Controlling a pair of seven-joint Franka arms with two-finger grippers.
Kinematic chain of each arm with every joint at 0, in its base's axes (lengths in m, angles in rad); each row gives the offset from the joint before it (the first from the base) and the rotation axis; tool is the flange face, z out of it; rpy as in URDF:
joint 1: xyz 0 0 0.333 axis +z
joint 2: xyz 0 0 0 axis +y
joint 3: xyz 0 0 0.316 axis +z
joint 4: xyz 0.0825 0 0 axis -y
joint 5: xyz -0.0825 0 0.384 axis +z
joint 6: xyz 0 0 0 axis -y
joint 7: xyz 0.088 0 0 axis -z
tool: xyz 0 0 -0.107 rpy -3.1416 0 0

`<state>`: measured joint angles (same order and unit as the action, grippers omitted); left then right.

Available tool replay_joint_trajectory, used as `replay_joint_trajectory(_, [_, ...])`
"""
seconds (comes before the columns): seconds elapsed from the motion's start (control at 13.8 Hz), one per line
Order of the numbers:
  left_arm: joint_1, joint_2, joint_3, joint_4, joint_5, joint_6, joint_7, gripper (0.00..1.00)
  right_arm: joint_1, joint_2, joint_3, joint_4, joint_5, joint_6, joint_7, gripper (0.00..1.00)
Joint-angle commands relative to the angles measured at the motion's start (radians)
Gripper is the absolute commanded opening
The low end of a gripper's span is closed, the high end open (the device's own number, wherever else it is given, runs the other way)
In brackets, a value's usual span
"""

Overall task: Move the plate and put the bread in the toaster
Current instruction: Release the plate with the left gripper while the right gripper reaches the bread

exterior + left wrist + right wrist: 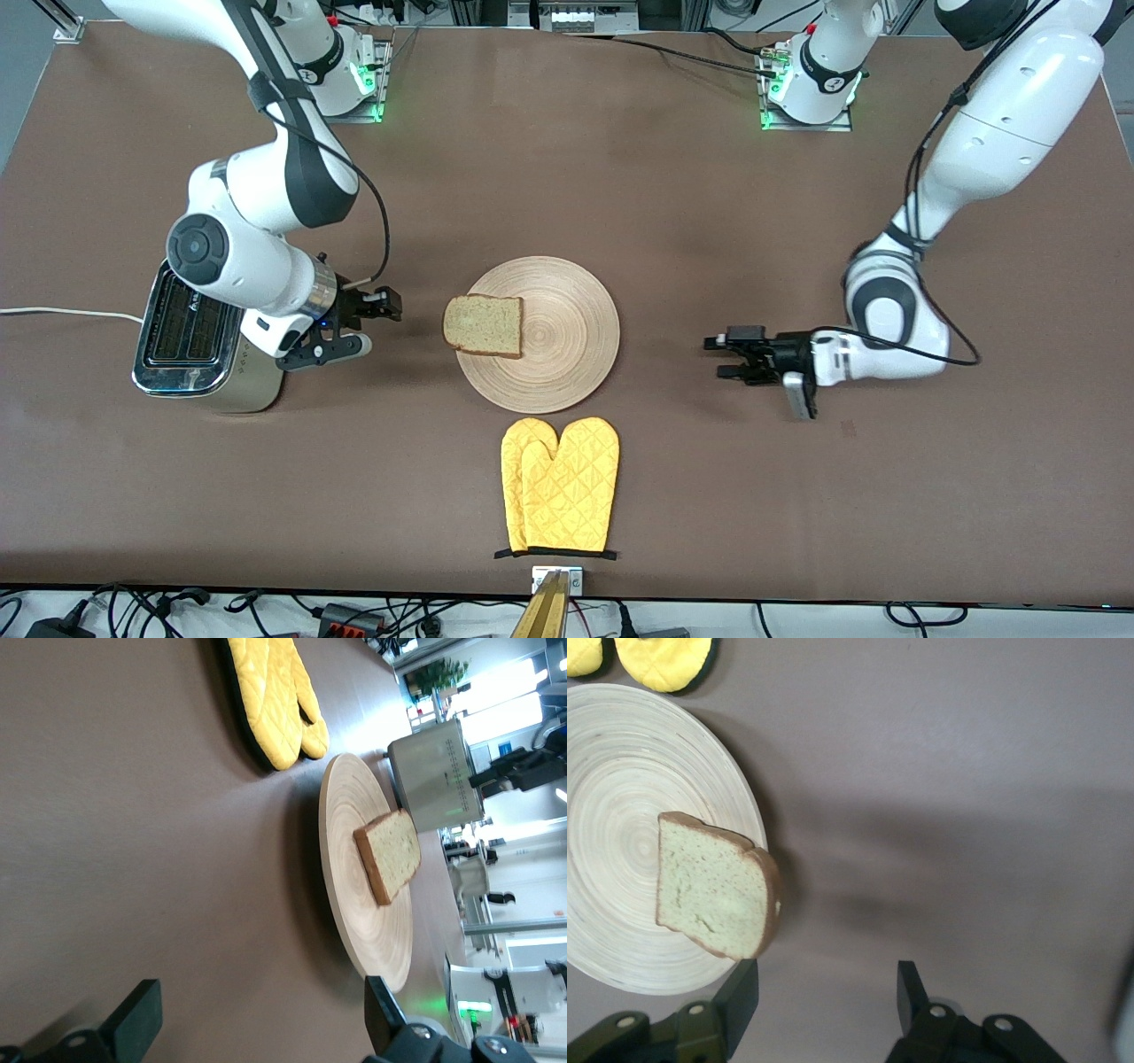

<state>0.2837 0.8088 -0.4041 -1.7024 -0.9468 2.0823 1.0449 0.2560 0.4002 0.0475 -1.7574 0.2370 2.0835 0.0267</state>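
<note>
Front view: the right gripper (383,323), fingers apart and empty, sits between the toaster (190,341) and the plate (540,334). The bread (484,325) lies on the plate's rim toward this gripper, overhanging slightly. The left gripper (725,356), fingers wide apart and empty, is beside the plate toward the left arm's end. Yellow mitts (560,485) lie nearer the camera.

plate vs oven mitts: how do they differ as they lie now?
Shape: the plate is a round disc; the oven mitts are hand-shaped.
Look: the plate is pale ringed wood; the mitts are quilted yellow fabric.
Load: the plate carries the bread, which overhangs its rim; the mitts carry nothing.
Place: the mitts lie nearer the front camera.
Shared: both lie flat on the table, ungripped.
</note>
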Motion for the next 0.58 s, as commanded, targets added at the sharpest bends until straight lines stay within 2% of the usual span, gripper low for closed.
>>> replay_joint_trajectory(0.0, [-0.011,-0.005,0.037,0.136,0.197,-0.154,-0.130,1.00,0.023,0.075,-0.008,0.048,0.111,0.006,0.051,0.70])
replay_joint_trajectory(0.29, [-0.008,-0.011,0.037,0.277,0.396,-0.353,-0.350,1.00,0.058,0.155,-0.008,0.053,0.189,0.068,0.098,0.71])
replay_joint_trajectory(0.51, [-0.006,-0.022,0.036,0.403,0.520,-0.555,-0.533,1.00,0.091,0.186,-0.009,0.053,0.189,0.115,0.131,0.71])
